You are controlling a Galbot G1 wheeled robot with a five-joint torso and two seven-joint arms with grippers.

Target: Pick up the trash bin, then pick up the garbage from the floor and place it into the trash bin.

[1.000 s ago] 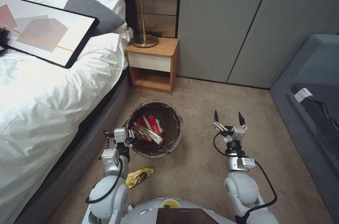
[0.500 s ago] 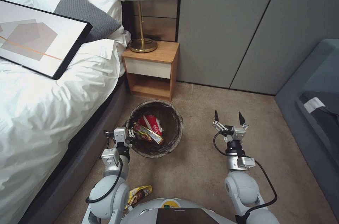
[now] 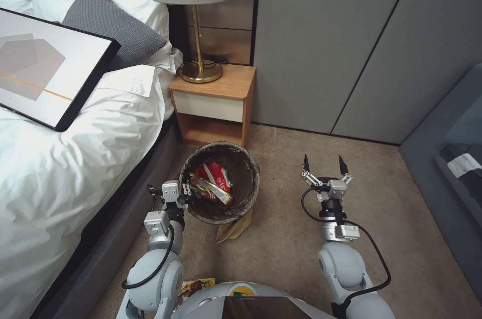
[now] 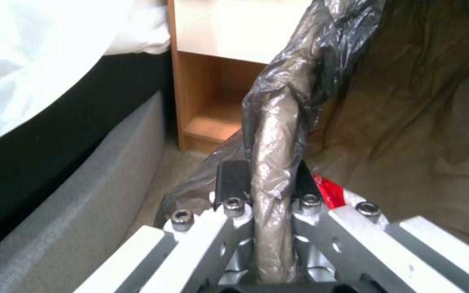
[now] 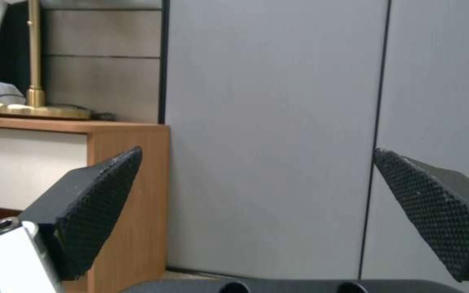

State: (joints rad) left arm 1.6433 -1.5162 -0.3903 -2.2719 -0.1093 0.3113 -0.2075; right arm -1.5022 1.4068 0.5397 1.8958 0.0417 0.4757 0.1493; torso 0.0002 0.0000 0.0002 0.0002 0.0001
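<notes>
In the head view the trash bin (image 3: 246, 193), lined with a dark bag, hangs just above the floor (image 3: 286, 238) beside the bed. My left gripper (image 3: 183, 193) is shut on its near-left rim. The left wrist view shows that gripper (image 4: 267, 179) clamped on the bag-covered rim (image 4: 278, 122). Inside the bin lie a red-white packet (image 3: 216, 174) and a long wrapper (image 3: 211, 189). A brown paper bag (image 3: 233, 229) lies on the carpet at the bin's near edge, and a yellow snack wrapper (image 3: 197, 286) lies close to my base. My right gripper (image 3: 324, 167) (image 5: 257, 152) is open and empty, right of the bin.
A bed (image 3: 65, 158) with a framed picture (image 3: 45, 73) runs along the left. A wooden nightstand (image 3: 213, 103) with a brass lamp (image 3: 198, 22) stands just beyond the bin. Grey wall panels (image 3: 351, 42) close the back, and a grey-blue sofa (image 3: 447, 168) stands at the right.
The whole picture has shifted, so the camera moved. The yellow wrapper now sits lower, near my base, and the brown paper bag has come into view. Both arms keep their pose.
</notes>
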